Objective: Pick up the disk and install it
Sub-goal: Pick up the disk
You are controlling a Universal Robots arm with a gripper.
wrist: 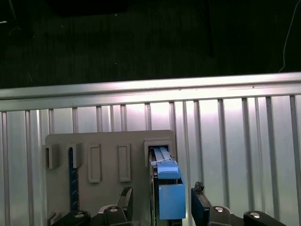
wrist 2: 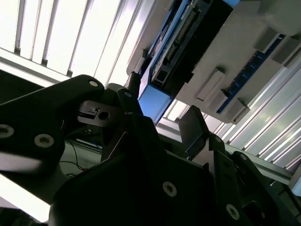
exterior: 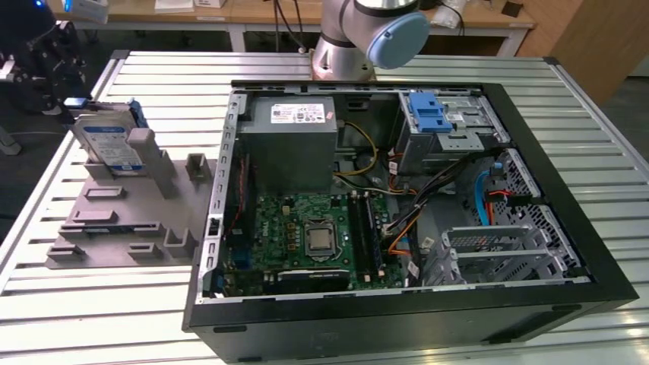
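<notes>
The disk (exterior: pixel 109 144) stands on edge in a slot of the grey fixture (exterior: pixel 121 220) at the exterior view's left, its white-and-blue label facing out. My gripper (exterior: pixel 67 103) hovers at the disk's far upper end. In both wrist views the blue end handle (wrist: pixel 169 195) (wrist 2: pixel 155 101) sits between my two dark fingers (wrist: pixel 125 197), with a gap on each side. The gripper (wrist: pixel 162 201) (wrist 2: pixel 162 113) is open and straddles the handle without gripping it.
The open computer case (exterior: pixel 406 312) lies on the slatted metal table (exterior: pixel 91 319). Inside are a grey power-supply box (exterior: pixel 294 137), a motherboard (exterior: pixel 315 236) and a metal drive cage with a blue latch bracket (exterior: pixel 431 114). The table's edge (wrist: pixel 150 87) runs just beyond the fixture.
</notes>
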